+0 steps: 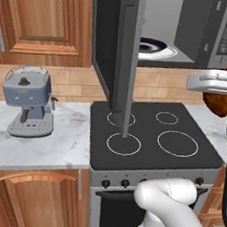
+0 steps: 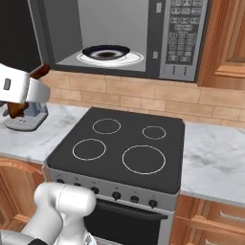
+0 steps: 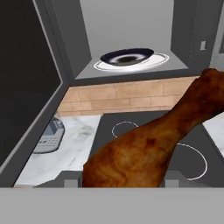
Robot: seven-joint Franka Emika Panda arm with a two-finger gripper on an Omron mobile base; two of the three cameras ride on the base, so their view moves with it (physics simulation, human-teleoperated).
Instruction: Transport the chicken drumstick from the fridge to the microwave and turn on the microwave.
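Note:
My gripper (image 1: 219, 93) is shut on the chicken drumstick (image 1: 220, 105), a glossy dark-brown piece, and holds it out in front of the open microwave (image 1: 222, 32). From the other side, the gripper (image 2: 27, 91) and drumstick (image 2: 14, 111) sit at the left edge. In the hand view the drumstick (image 3: 148, 151) lies across the lower middle and sits between the fingertips. The microwave (image 2: 182, 38) stands open, its door (image 1: 123, 53) swung out to the left. A dark dish (image 3: 127, 57) rests on the turntable inside. The fridge is out of view.
A black four-ring stove (image 2: 119, 143) with a knob row sits under the microwave. A grey coffee machine (image 1: 27, 100) stands on the marble counter (image 1: 60, 140) to the left. Wooden cupboards (image 2: 229, 38) flank the microwave. The open door (image 3: 26, 83) overhangs the stove's left half.

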